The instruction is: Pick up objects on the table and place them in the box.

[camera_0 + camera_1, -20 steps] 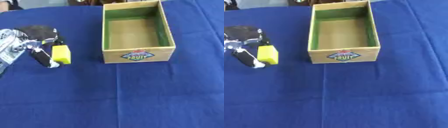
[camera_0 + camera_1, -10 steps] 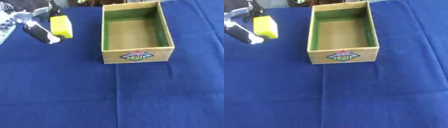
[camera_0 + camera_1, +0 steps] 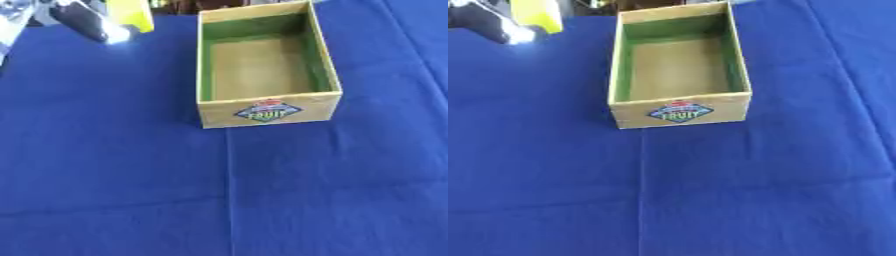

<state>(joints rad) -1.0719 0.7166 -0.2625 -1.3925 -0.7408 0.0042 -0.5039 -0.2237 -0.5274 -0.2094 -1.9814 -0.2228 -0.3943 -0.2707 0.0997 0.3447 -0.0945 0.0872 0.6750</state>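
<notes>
The robot's left hand (image 3: 74, 20) shows in the upper left corner of the frame, partly cut off by the top and left edges, its fingers closed around a yellow block (image 3: 131, 14). The hand and block are blurred, so how the fingers sit on the block cannot be made out. The right hand is not in view.

A blue tablecloth (image 3: 114, 190) fills almost the whole frame, with a faint crease running down from below the box to the bottom edge. The lower half of the frame and the strip along the right edge are bare cloth.

A wooden box (image 3: 269, 111) stands in the upper middle, open at the top, with green inner walls, a plain tan floor and a "FRUIT" label (image 3: 267, 111) on its near wall. Nothing lies inside it.

The yellow block is at the top edge of the frame, just left of the box's far left corner, with a narrow gap between them.
</notes>
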